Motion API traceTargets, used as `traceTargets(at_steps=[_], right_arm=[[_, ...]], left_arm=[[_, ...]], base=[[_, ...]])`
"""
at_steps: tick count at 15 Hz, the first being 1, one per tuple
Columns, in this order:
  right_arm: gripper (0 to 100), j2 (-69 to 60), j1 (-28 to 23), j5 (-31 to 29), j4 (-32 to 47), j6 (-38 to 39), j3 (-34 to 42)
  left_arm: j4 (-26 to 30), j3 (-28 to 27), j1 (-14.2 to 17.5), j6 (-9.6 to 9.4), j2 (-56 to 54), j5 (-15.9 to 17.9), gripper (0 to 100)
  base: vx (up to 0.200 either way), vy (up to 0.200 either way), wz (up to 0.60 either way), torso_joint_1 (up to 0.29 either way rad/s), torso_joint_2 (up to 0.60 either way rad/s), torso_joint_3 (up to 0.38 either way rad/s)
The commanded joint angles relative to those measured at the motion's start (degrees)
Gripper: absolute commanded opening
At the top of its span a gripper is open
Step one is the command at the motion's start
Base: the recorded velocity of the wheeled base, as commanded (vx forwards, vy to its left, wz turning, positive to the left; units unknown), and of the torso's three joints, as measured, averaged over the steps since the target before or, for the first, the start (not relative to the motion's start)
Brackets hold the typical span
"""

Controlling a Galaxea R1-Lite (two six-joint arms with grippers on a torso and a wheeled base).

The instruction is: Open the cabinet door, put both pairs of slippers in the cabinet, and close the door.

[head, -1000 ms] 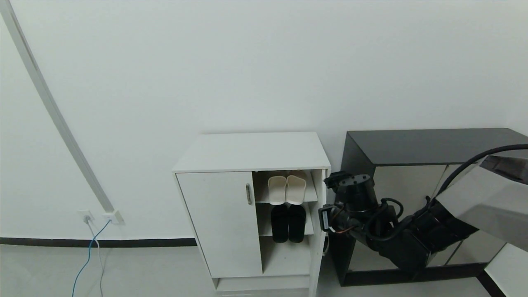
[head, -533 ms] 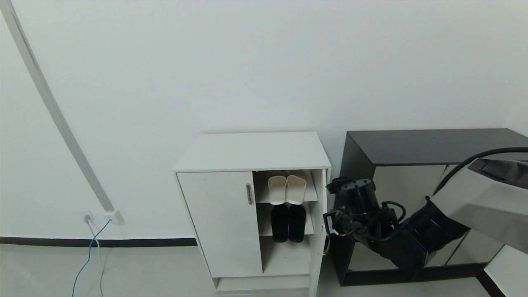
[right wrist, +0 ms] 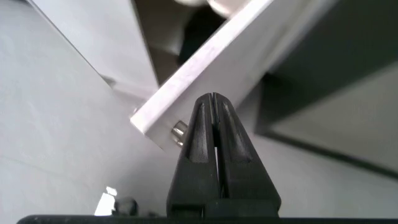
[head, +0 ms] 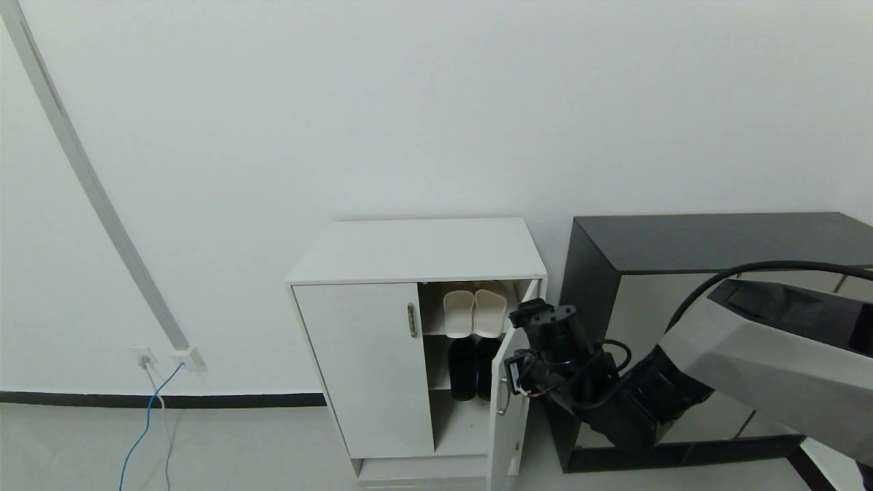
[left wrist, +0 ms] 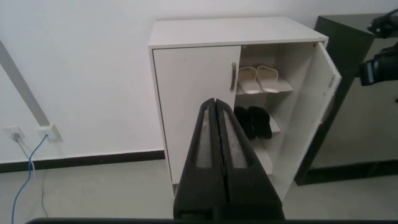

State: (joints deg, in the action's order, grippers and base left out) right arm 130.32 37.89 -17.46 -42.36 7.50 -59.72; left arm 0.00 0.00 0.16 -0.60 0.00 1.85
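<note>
A plain white wall [head: 436,102] fills most of the head view, evenly and softly lit. A pale cable duct [head: 89,184] runs slantwise down it from the upper left and ends at a small white box [head: 187,359], with a wall socket [head: 142,356] just beside it. A blue cable [head: 146,419] and a white one hang from there to the light grey floor [head: 225,443]. A black skirting strip [head: 164,400] lines the foot of the wall. At the right stands a low black sideboard [head: 716,239] with mirrored fronts [head: 641,300], set against the wall.
</note>
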Motion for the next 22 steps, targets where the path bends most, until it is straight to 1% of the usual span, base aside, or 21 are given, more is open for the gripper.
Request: traceTargets(at_steps=[1,4,5,7,8,10,18,22], right_arm=[[0,0.02,0.34,0.05,-1.41,0.24,0.48],[0,-2.17,0.34,1.99,-5.45,2.17,4.35],[0,-4.28,1.05,5.42,-11.25,2.43,10.06],[0,-5.69,2.01,9.46,-18.02,2.35,15.78],[0,-6.04,2.98,11.74,-21.97,2.17,19.47],[0,-5.86,3.86,14.29,-26.90,1.91,23.42],[0,-3.40,4.65,14.64,-27.33,1.38,24.92],[0,1.61,3.77,14.47,-27.07,0.50,19.56]], left_arm=[[0.00,0.00,0.02,-0.11,0.00,-0.01,0],[0.00,0.00,0.02,-0.11,0.00,-0.01,0],[0.00,0.00,0.02,-0.11,0.00,-0.01,0],[0.00,0.00,0.02,-0.02,0.00,-0.01,0],[0.00,0.00,0.02,-0.02,0.00,-0.01,0],[0.00,0.00,0.02,-0.02,0.00,-0.01,0],[0.00,0.00,0.02,0.07,0.00,-0.01,0],[0.00,0.00,0.02,-0.02,0.00,-0.01,0]], base=[[0.000,0.000,0.00,0.000,0.00,0.000],[0.000,0.000,0.00,0.000,0.00,0.000],[0.000,0.000,0.00,0.000,0.00,0.000],[0.000,0.000,0.00,0.000,0.00,0.000],[0.200,0.000,0.00,0.002,0.00,0.012],[0.200,0.000,0.00,0.002,0.00,0.000],[0.200,0.000,0.00,-0.001,0.00,0.003],[0.000,0.000,0.00,0.000,0.00,0.000]])
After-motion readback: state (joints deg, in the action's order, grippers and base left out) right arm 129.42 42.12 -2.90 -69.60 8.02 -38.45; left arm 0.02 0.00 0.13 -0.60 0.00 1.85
